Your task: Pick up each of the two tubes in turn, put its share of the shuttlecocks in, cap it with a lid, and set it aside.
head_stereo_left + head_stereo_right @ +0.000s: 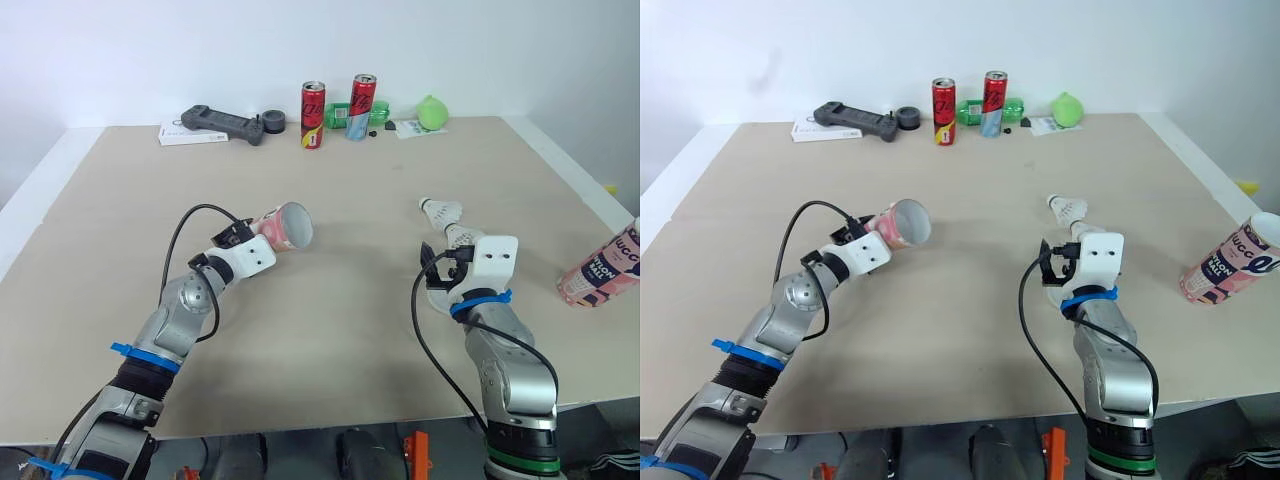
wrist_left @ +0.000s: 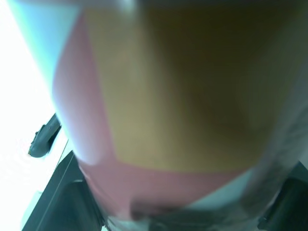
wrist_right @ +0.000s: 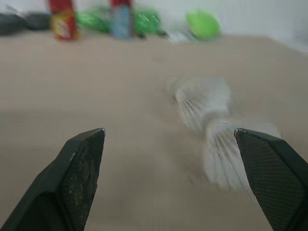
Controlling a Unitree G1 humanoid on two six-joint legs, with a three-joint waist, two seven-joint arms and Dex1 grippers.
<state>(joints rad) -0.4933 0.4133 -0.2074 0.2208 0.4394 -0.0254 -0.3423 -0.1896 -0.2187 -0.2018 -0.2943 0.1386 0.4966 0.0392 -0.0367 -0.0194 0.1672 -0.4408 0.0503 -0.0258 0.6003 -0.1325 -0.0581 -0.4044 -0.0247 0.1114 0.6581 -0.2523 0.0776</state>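
Note:
My left gripper is shut on the base of a pink tube, held above the table with its open mouth turned to the right. The left wrist view shows the tube up close between the fingers. My right gripper is open low over the table, with nothing between its fingers. Two white shuttlecocks lie just beyond it, one close to the fingertip on the robot's right and the other farther on. A second pink tube stands at the table's right edge.
Along the far edge of the table stand two red cans, a green bottle, a green ball, a black controller on a white book and a dark roll. Bare tabletop lies between the arms.

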